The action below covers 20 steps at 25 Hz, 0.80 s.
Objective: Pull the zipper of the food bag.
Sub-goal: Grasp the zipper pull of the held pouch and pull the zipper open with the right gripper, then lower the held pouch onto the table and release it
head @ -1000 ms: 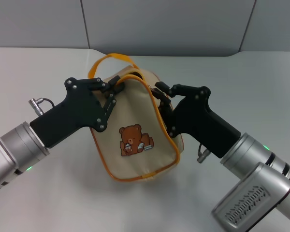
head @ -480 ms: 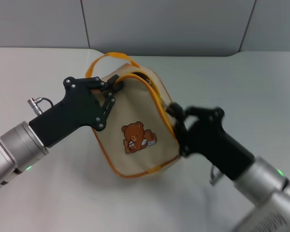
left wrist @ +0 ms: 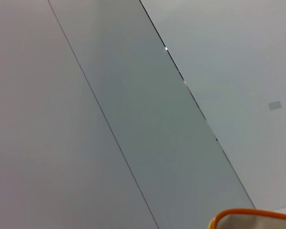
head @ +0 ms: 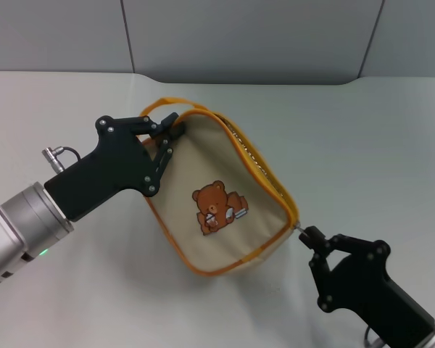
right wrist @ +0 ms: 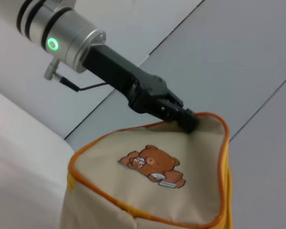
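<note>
The beige food bag (head: 225, 174) with orange piping and a brown bear picture (head: 217, 207) is held up between both arms over the table. My left gripper (head: 174, 132) is shut on the bag's upper far corner, beside the orange loop handle (head: 158, 106). The zipper (head: 264, 170) runs along the bag's right edge and gapes slightly. My right gripper (head: 305, 234) is at the bag's near right corner, shut on the tiny silvery pull tab (head: 299, 229). The right wrist view shows the bag (right wrist: 157, 191) and my left gripper (right wrist: 183, 117) pinching its corner. The left wrist view shows mostly grey panels and an orange bag edge (left wrist: 250, 214).
The light table (head: 362, 138) stretches around the bag. A grey panelled wall (head: 246, 36) stands behind the table's far edge. The left arm's metal wrist (head: 22, 221) lies low at the near left.
My right gripper has travelled from the bag's upper right side down along the zipper to the near right corner. The bag has stretched and tilted toward it. My left gripper has stayed put.
</note>
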{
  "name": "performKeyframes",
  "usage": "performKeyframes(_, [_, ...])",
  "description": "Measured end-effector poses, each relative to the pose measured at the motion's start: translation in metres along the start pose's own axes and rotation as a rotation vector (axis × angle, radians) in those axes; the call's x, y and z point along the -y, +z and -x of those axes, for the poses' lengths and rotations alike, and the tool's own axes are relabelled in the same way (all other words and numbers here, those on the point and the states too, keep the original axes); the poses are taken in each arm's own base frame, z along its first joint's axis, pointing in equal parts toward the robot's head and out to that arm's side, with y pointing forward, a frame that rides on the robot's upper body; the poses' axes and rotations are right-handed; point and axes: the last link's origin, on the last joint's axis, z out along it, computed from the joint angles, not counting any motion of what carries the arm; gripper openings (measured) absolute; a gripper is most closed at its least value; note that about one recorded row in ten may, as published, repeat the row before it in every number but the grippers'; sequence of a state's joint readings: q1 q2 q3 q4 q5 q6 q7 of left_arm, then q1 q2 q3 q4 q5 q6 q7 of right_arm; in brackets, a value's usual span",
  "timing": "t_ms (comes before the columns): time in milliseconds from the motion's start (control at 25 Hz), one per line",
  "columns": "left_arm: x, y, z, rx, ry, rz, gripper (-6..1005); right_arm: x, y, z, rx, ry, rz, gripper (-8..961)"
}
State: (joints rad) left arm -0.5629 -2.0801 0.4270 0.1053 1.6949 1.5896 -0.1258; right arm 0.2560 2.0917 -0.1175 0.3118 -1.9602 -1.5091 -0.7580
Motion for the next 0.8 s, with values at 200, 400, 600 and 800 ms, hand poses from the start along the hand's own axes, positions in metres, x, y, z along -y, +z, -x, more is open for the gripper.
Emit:
performKeyframes(200, [-0.008, 0.001, 0.001, -0.001, -0.052, -0.008, 107, 0.008, -0.007, 0.005, 0.029, 0.043, -0.073, 1])
performKeyframes(400, [-0.020, -0.002, 0.010, 0.051, -0.151, -0.074, 111, 0.021, -0.010, 0.000, 0.044, 0.182, -0.108, 104])
performKeyframes(600, [-0.026, -0.011, 0.010, 0.046, -0.213, -0.127, 116, 0.033, -0.009, -0.005, 0.075, 0.309, -0.118, 259])
performKeyframes(800, [-0.030, -0.020, 0.009, 0.038, -0.279, -0.130, 120, 0.050, -0.009, -0.010, 0.131, 0.442, -0.090, 435])
